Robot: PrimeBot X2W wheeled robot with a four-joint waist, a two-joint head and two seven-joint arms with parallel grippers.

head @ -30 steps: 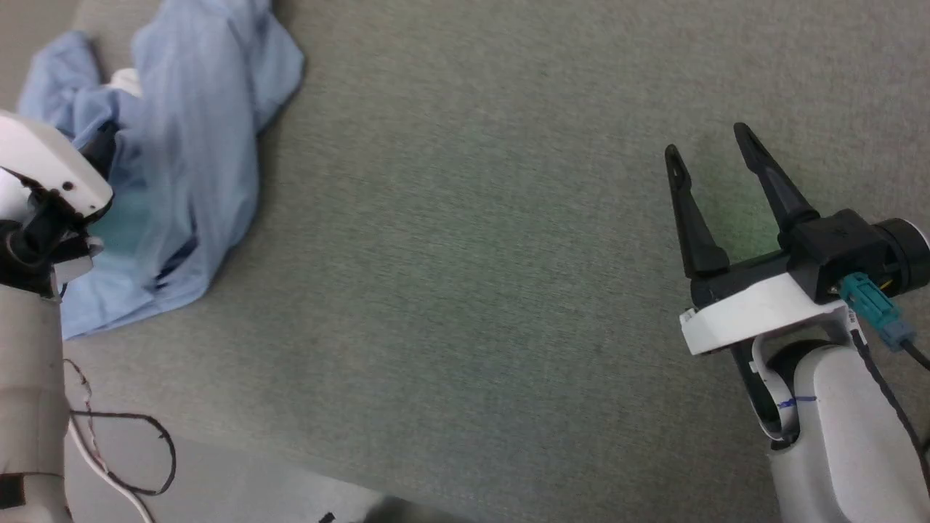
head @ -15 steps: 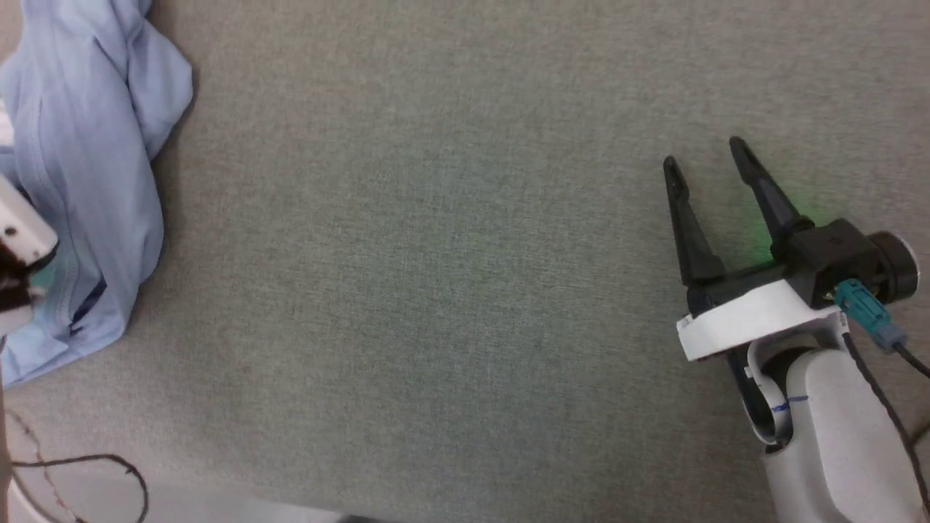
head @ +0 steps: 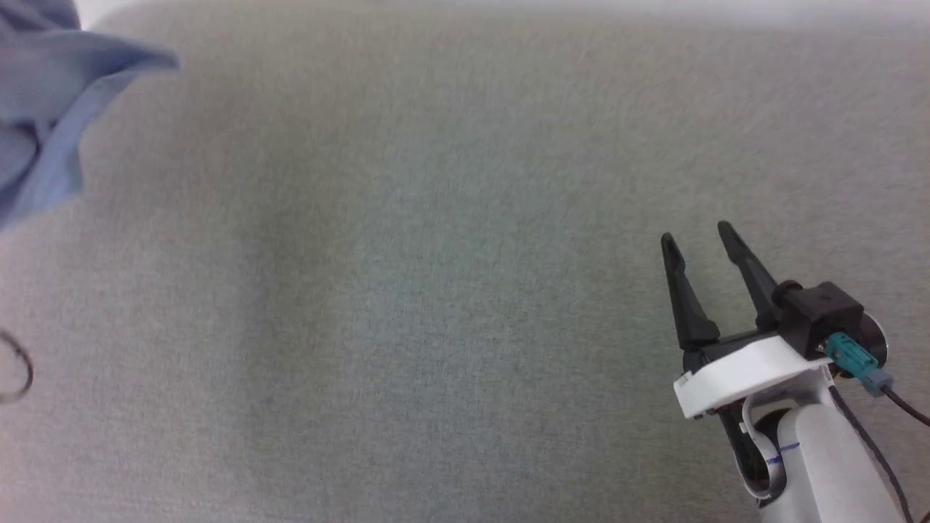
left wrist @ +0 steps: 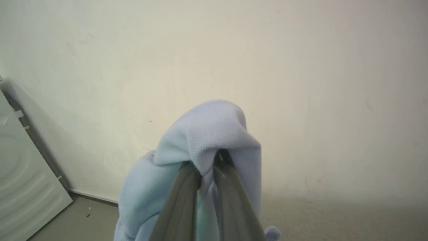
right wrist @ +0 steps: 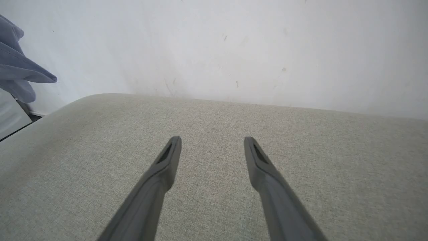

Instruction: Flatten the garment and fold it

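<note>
At the lower right of the head view, the right hand (head: 696,234) hovers empty over the grey-green fabric worktop (head: 436,254), fingers apart. Far off at upper left hangs the light blue knit polo shirt (head: 43,94), bunched and pinched tight in the left hand (left wrist: 209,167), well away from the right.

The grey fabric worktop (head: 436,290) lies open across its middle and near side — wide room to pass. The garment (head: 43,109) hangs at its far left corner; a pale wall (right wrist: 234,43) closes the far side.
</note>
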